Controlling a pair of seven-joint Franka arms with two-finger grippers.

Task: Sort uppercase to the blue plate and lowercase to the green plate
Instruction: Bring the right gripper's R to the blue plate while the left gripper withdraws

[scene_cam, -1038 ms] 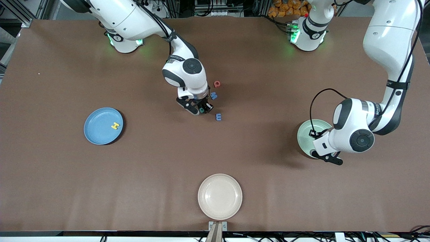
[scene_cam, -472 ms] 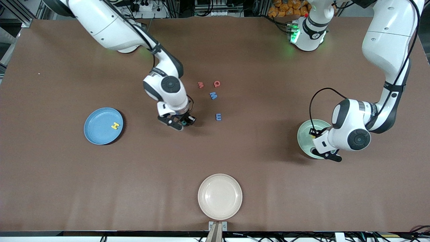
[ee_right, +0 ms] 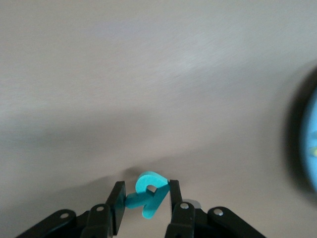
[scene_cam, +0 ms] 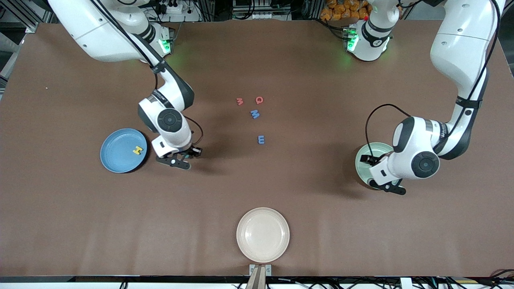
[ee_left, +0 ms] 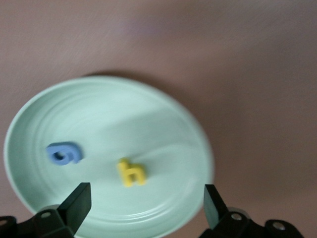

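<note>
My right gripper (scene_cam: 180,159) is shut on the teal-green R (ee_right: 148,192) and holds it over bare table beside the blue plate (scene_cam: 117,155), whose edge shows in the right wrist view (ee_right: 310,148). The yellow H (scene_cam: 137,150) lies on that plate. My left gripper (scene_cam: 385,187) is open over the green plate (scene_cam: 374,149), which holds the yellow h (ee_left: 131,172) and the blue g (ee_left: 63,152); its jaws (ee_left: 146,206) stand wide above the plate's rim (ee_left: 198,134). The red m (scene_cam: 239,101), red Q (scene_cam: 259,100), blue M (scene_cam: 255,114) and blue comb-shaped letter (scene_cam: 261,139) lie mid-table.
A cream plate (scene_cam: 263,235) sits at the table's edge nearest the front camera, in the middle. The loose letters lie in a small cluster between the two arms.
My right gripper has carried the teal-green R away from the letter cluster toward the blue plate, uncovering the red m. My left gripper has shifted slightly over the green plate.
</note>
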